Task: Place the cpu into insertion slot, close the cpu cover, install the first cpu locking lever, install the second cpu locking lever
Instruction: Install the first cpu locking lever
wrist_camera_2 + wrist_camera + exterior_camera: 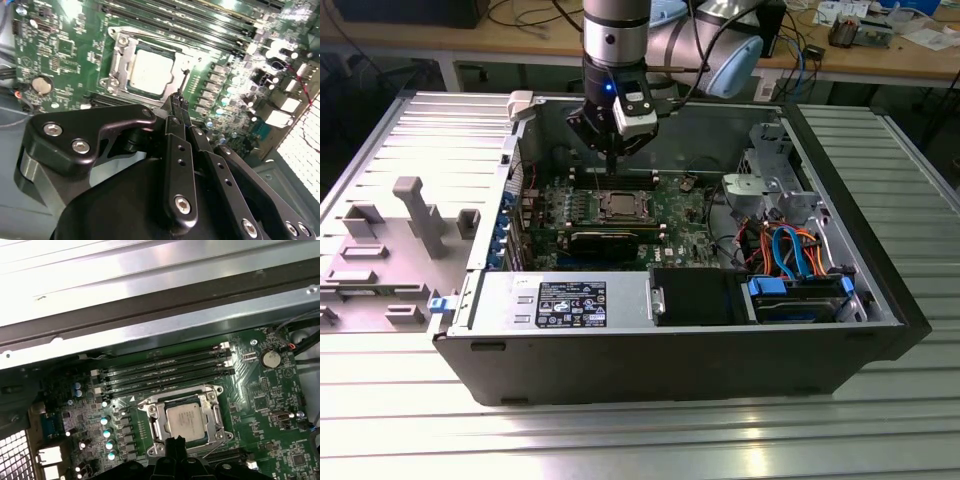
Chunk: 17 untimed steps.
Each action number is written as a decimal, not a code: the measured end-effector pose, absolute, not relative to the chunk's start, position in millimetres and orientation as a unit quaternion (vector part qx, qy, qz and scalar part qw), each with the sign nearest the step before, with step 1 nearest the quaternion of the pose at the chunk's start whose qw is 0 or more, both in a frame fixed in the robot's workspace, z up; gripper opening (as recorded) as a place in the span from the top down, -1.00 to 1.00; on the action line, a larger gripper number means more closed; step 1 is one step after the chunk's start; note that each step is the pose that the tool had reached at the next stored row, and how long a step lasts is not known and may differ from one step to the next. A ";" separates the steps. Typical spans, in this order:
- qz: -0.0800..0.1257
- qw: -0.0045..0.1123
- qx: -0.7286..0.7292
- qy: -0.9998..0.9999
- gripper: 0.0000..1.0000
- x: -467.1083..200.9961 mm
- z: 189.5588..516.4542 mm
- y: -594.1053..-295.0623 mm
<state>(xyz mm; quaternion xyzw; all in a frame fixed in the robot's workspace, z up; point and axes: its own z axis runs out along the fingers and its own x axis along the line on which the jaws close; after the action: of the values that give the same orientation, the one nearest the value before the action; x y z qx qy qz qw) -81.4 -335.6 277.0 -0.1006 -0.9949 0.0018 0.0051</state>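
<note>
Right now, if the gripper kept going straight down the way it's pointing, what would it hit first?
Most likely the cpu cover at the socket's edge, just beside the cpu. The gripper hangs close above that edge; depth is unclear, so the thin wire lever there might come first.

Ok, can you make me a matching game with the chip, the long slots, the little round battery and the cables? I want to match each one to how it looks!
Things:
1. cpu
2. memory slots
3. coin battery
4. cables

How it looks:
A. long, narrow and black
B. blue and orange
C. silvery-grey square
D. small shiny disc

Pairs: 1-C, 2-A, 3-D, 4-B
</note>
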 end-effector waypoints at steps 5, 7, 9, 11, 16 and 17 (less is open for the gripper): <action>0.001 0.004 -0.096 -0.995 0.79 -89.8 276.9 -335.6; -0.002 0.003 -0.094 -0.996 0.79 -91.9 276.7 -335.6; -0.010 0.001 -0.092 -0.996 0.79 -93.4 276.6 -335.6; -0.024 0.002 -0.077 -0.997 0.79 -94.9 276.5 -335.5; -0.024 0.003 -0.048 -0.999 0.79 -97.6 276.4 -335.7; -0.025 0.003 -0.048 -0.999 0.79 -99.3 276.1 -335.8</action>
<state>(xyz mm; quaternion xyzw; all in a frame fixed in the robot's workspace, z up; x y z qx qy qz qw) -99.3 -335.8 276.1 -0.0480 -0.9985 -0.0250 0.0028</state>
